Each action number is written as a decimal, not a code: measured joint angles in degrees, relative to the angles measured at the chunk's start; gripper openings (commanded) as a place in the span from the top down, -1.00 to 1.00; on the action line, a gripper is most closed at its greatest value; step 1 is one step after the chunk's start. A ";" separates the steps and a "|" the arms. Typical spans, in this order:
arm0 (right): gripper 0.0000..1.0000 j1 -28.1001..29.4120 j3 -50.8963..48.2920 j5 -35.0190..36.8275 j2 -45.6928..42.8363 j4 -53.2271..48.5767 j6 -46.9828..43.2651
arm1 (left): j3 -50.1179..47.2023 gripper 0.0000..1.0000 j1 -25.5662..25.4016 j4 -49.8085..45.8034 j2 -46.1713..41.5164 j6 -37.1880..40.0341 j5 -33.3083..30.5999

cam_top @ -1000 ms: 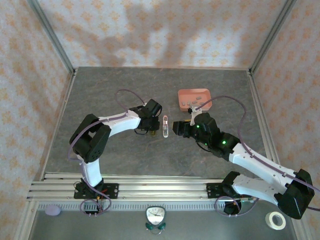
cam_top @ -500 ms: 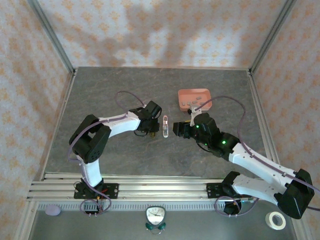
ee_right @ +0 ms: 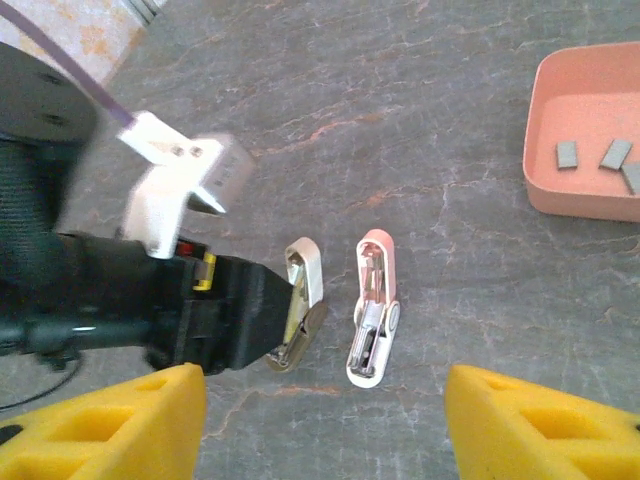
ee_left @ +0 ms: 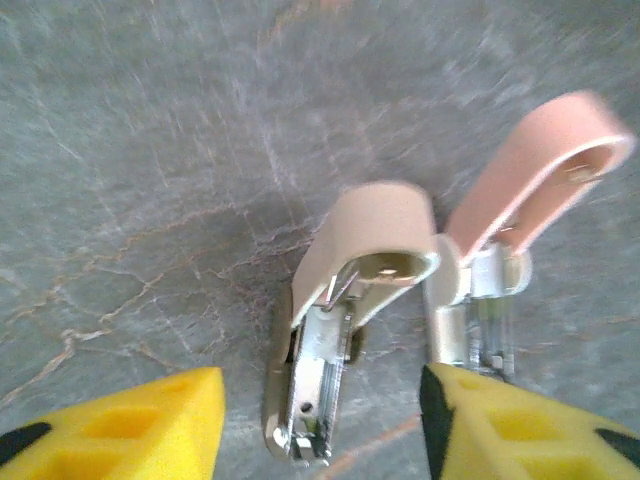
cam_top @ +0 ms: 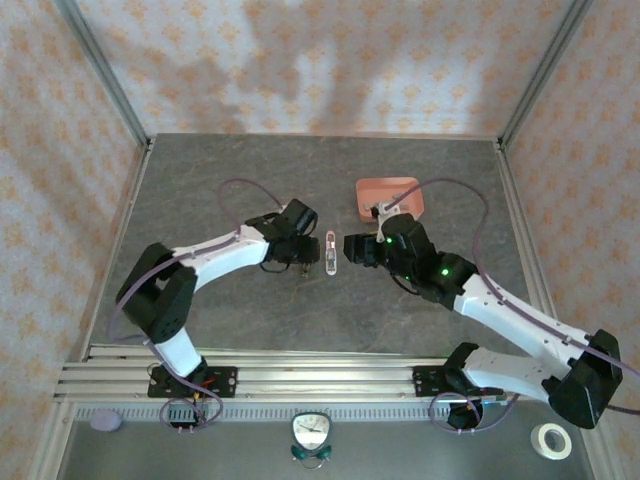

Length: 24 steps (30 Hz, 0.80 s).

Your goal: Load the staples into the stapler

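Two small staplers lie open side by side on the grey table. The beige stapler [ee_left: 322, 385] lies between my left gripper's [ee_left: 320, 440] yellow fingers with gaps on both sides; that gripper is open. The pink-and-white stapler [ee_right: 373, 310] lies just right of the beige one [ee_right: 300, 310], top hinged back and metal channel showing. It sits between the two grippers in the top view [cam_top: 331, 250]. My right gripper [ee_right: 320, 430] hangs open above and short of both staplers, holding nothing. Dark grey staples [ee_right: 567, 155] lie in the salmon-pink tray [ee_right: 560, 200].
The tray [cam_top: 385, 185] sits behind my right gripper [cam_top: 355, 248], partly covered by the arm. A tape roll [cam_top: 550, 440], a small clock [cam_top: 311, 432] and a purple disc [cam_top: 105, 421] lie beyond the rail at the near edge. Patterned walls enclose the table.
My left gripper has opened and let go of the beige stapler, which now lies on the table. The left arm's elbow swung outward to the left. The right gripper crept slightly back.
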 measured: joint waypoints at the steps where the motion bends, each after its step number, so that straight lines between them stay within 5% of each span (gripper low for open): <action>1: -0.29 0.00 1.20 0.39 1.07 -0.61 -0.24 | 0.00 -0.29 0.02 -0.22 -1.86 0.02 0.00; 6: -0.30 -0.92 7.21 1.60 7.41 -4.28 -1.51 | -1.42 -0.42 2.21 -0.42 -8.48 -0.37 4.15; 13: -0.25 -9.70 20.11 -1.84 21.94 -11.50 0.31 | -2.34 -0.44 8.85 -5.35 -13.44 -5.16 13.64; 24: -0.23 -19.41 40.48 -6.01 45.40 -23.78 0.63 | -4.59 -0.41 11.47 -5.75 -22.51 -1.73 28.48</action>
